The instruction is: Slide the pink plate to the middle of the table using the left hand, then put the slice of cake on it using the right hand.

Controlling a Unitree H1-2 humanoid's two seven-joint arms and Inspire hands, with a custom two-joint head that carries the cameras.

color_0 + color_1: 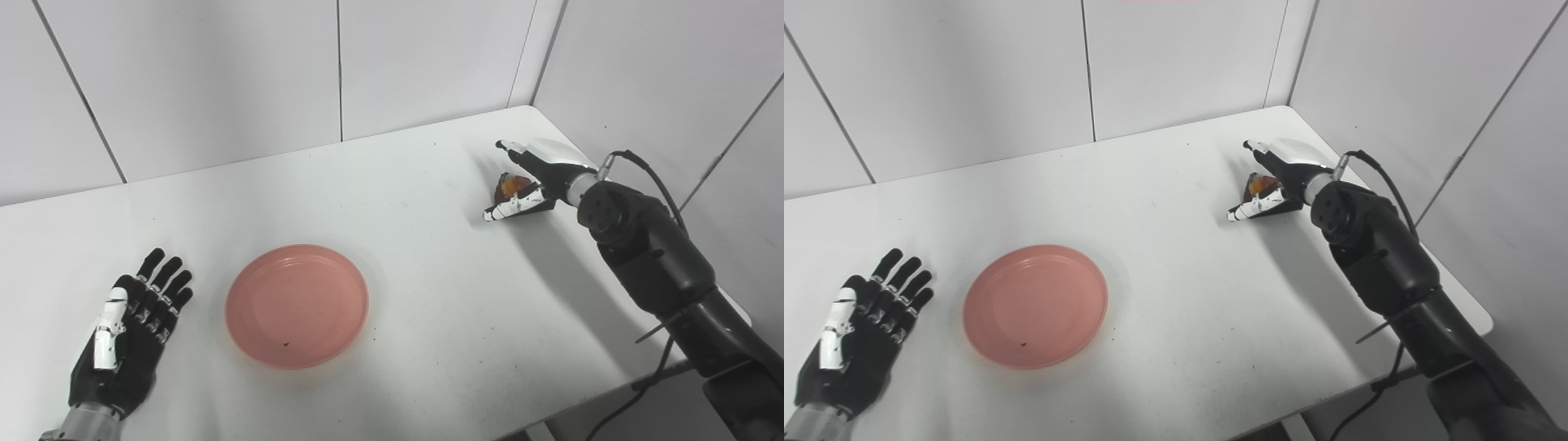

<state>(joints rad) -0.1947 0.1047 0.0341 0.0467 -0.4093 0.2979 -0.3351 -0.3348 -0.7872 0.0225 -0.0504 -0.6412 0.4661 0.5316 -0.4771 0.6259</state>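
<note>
- The white table (398, 202) fills most of the frame, from lower left up to the corner at upper right; you have bare surface everywhere between the two hands except where the plate lies.
- The pink plate (296, 305) lies flat at lower centre-left, a little left of the table's middle, with only a dark speck on it. Judge the slide as done or nearly so.
- Your left hand (128, 331) rests at lower left, near the plate but apart from it, fingers straight and slightly spread, holding nothing.
- Your right hand (531, 177) is at upper right, well apart from the plate, with thumb below and fingers above, reaching around the slice of cake (512, 186). They do not press on it yet.
- The cake is a small dark wedge with an orange top, sitting on the table and mostly hidden by the hand.
- So the cake step is in hand. Next you likely need a firm but gentle hold, a lift, and a carry down-left to the plate.
</note>
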